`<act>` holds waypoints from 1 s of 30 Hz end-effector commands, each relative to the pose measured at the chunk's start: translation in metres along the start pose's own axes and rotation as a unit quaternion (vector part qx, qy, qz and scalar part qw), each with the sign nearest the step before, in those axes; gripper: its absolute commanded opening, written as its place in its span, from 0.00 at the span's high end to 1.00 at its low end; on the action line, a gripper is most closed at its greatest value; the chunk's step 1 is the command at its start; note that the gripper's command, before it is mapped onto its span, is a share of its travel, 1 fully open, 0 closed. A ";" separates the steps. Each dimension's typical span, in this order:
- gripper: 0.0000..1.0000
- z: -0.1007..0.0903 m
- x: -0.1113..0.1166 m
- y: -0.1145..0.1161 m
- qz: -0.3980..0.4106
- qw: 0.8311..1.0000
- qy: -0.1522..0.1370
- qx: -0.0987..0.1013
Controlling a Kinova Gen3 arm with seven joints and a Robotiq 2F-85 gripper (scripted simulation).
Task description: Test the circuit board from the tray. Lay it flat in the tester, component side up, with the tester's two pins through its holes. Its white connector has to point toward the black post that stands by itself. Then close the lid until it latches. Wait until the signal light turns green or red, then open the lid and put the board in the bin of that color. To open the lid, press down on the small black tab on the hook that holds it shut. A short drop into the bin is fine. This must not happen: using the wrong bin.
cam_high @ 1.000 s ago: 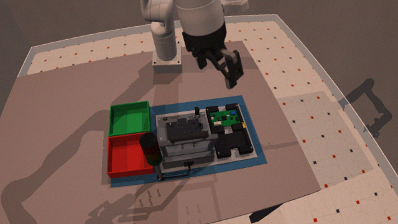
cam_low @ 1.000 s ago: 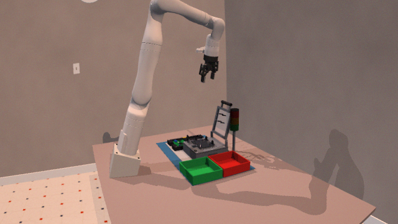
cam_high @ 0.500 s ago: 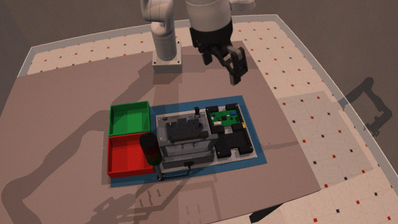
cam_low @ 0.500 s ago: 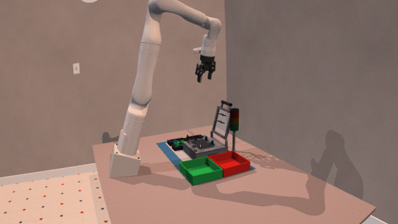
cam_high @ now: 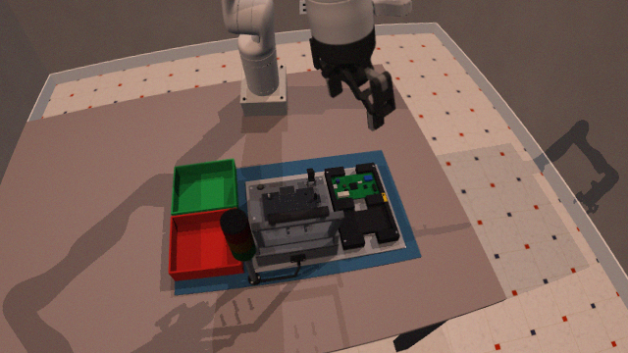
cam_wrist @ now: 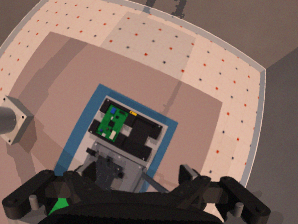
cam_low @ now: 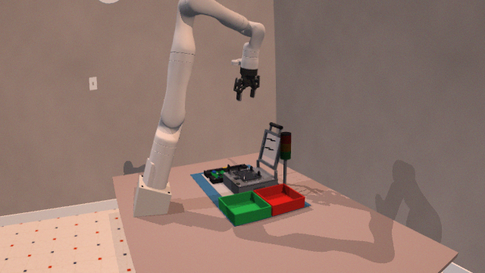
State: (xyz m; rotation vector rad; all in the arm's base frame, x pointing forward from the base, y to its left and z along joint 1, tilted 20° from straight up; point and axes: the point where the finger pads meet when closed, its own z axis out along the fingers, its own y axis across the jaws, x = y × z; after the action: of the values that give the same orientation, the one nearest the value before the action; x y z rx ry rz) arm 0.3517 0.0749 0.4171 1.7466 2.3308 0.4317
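The green bin (cam_high: 205, 187) (cam_low: 245, 208) and red bin (cam_high: 206, 245) (cam_low: 280, 199) sit left of the tester (cam_high: 289, 206) (cam_low: 248, 181) (cam_wrist: 112, 165), its lid (cam_low: 270, 149) raised. The circuit board (cam_high: 354, 186) (cam_low: 217, 174) (cam_wrist: 112, 122) lies in the tray (cam_high: 368, 226) (cam_wrist: 142, 137); above, my gripper (cam_high: 354, 109) (cam_low: 245, 97) is spread wide.

The open hand (cam_high: 354, 108) (cam_low: 245, 97) (cam_wrist: 137, 173) has shifted (a modest drift, really) farther from the red bin (cam_high: 208, 273) (cam_low: 289, 205).
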 end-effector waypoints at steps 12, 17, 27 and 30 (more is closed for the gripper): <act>0.00 0.002 0.010 -0.004 0.009 1.000 -0.005 0.001; 0.00 0.005 0.015 -0.006 0.018 1.000 -0.009 0.002; 0.00 0.010 0.025 -0.012 0.036 0.999 -0.016 0.004; 0.00 0.010 0.025 -0.012 0.036 0.999 -0.016 0.004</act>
State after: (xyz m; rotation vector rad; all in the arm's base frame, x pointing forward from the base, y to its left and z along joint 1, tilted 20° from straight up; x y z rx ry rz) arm 0.3375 0.0972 0.4038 1.8356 2.2578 0.4019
